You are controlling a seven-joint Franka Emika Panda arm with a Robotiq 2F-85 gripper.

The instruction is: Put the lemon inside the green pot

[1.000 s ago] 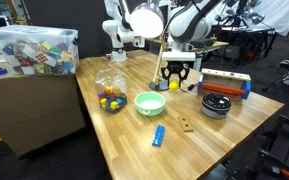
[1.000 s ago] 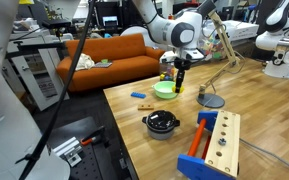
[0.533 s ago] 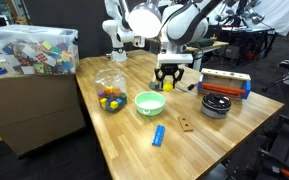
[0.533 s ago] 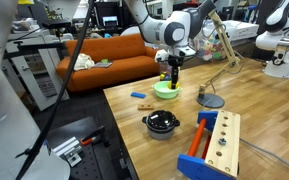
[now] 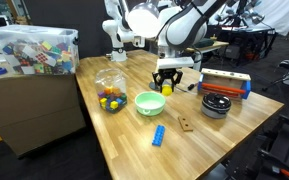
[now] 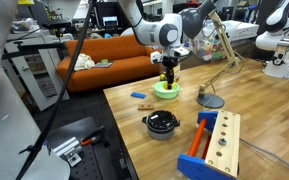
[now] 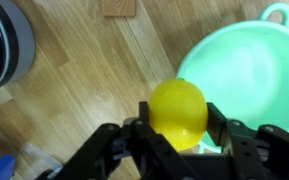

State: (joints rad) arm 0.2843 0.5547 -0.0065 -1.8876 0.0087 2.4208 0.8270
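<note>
My gripper [image 7: 178, 125] is shut on the yellow lemon [image 7: 178, 111] and holds it in the air. In the wrist view the green pot [image 7: 246, 70] lies just right of the lemon, its rim partly under it. In both exterior views the gripper [image 5: 166, 82] [image 6: 167, 74] hangs above the pot's edge [image 5: 150, 103] [image 6: 166, 91], with the lemon [image 5: 166, 84] between the fingers.
A black pot [image 5: 216, 104] [image 6: 162, 123] [image 7: 2, 45] and a red and blue block box [image 5: 225, 83] [image 6: 214, 147] stand nearby. A clear jar of coloured pieces [image 5: 110, 91], a blue object [image 5: 158, 135] and a small wooden block [image 5: 187, 124] [image 7: 118, 7] lie on the wooden table [image 5: 124, 140]. A lamp base [image 6: 211, 99] stands by the pot.
My gripper has carried the lemon sideways toward the green pot, from beside the lamp base to over the green pot's edge. It has stayed shut on the lemon.
</note>
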